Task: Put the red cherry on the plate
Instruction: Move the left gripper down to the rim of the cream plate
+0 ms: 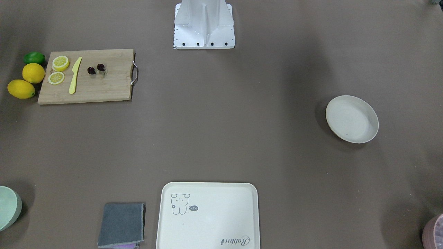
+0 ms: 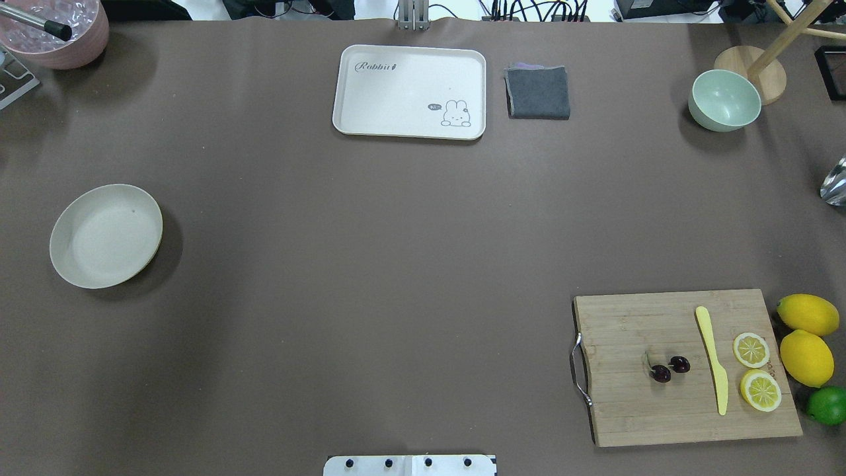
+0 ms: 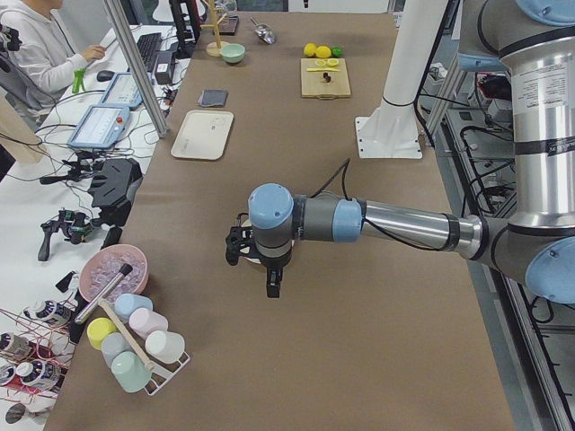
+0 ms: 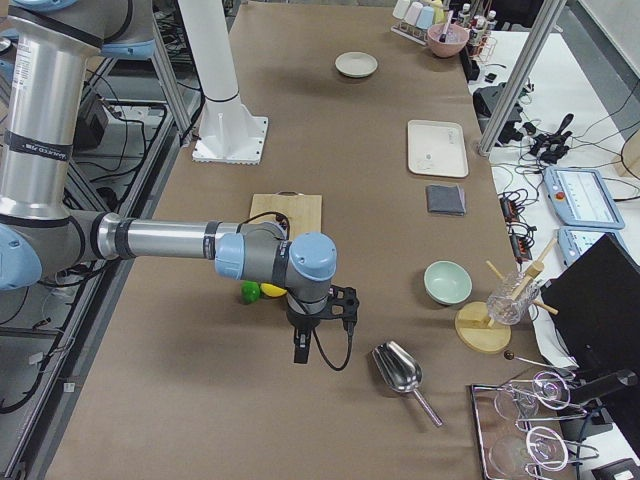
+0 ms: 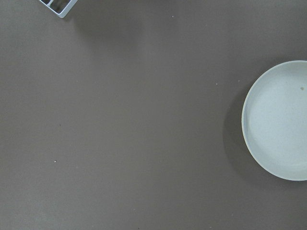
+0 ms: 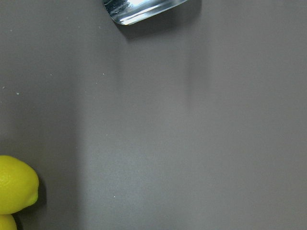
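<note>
Inspection finds legible print on one item only: the cream tray (image 2: pixel 410 92), lying on the counter (image 2: pixel 330 264) at the edge opposite the robot. The word "Rabbit" (image 2: pixel 377 66) stands in dark script in one corner. In the opposite corner, a small dark speech bubble (image 2: pixel 434 106) beside the rabbit drawing (image 2: pixel 456 114) reads "hi~".

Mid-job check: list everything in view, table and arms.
red cherry: one pair, dark maroon, on cutting board
plate: one, cream, robot's left side
cutting board: one, wooden, robot's right side
knife: one, yellow, on board
lemon slices: two, yellow, on board
lemons: two, yellow, beside board
lime: one, green, beside lemons
tray: one, cream, far middle
cloth: one, grey, beside tray
bowl: one, pale green, far right
scoop: one, metal, right end
left pincer: one, black, near plate, state unclear
right pincer: one, black, near lemons, state unclear
</note>
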Tool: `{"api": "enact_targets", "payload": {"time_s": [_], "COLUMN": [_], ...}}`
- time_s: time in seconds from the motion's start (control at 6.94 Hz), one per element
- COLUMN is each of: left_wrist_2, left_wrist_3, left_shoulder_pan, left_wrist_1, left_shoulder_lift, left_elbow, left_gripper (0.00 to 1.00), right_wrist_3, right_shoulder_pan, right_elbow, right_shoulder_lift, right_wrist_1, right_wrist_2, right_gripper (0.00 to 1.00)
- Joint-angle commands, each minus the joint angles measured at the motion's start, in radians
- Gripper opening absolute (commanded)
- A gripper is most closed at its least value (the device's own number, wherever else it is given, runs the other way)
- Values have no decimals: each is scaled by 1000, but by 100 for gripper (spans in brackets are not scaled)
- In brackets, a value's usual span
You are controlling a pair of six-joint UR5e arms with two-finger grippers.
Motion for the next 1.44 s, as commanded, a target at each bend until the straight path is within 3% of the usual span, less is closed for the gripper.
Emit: {"api": "enact_targets", "payload": {"time_s": [0.0, 0.29, 0.58, 0.72, 0.86, 1.01, 1.3], "left_wrist_2": [0, -12, -12, -12, -9, -11, -12], "left_wrist_3": [1, 1, -2, -2, -2, -7, -2], "left_shoulder_pan": [2, 0, -2, -11, -11, -9, -9], "left_wrist_1": [-2, -61, -163, -265, -433, -515, -536], "left_shoulder_lift": [-7, -16, -17, -1, -19, -22, -46], "left_elbow": [9, -3, -3, 2, 46, 96, 106], "left_gripper": [98, 98, 98, 98, 98, 98, 98], "right_wrist_3": [2, -10, 17, 43, 44, 27, 28], "right_shoulder_pan": [9, 29, 102, 137, 141, 153, 155], "right_elbow": [1, 60, 93, 90, 90, 99, 55], "right_shoulder_lift": [3, 3, 86, 79, 72, 59, -21], "right_wrist_1": [4, 13, 123, 167, 168, 185, 447], "right_wrist_2": [-6, 18, 17, 23, 88, 138, 179], "right_gripper": [100, 100, 100, 100, 100, 100, 100]}}
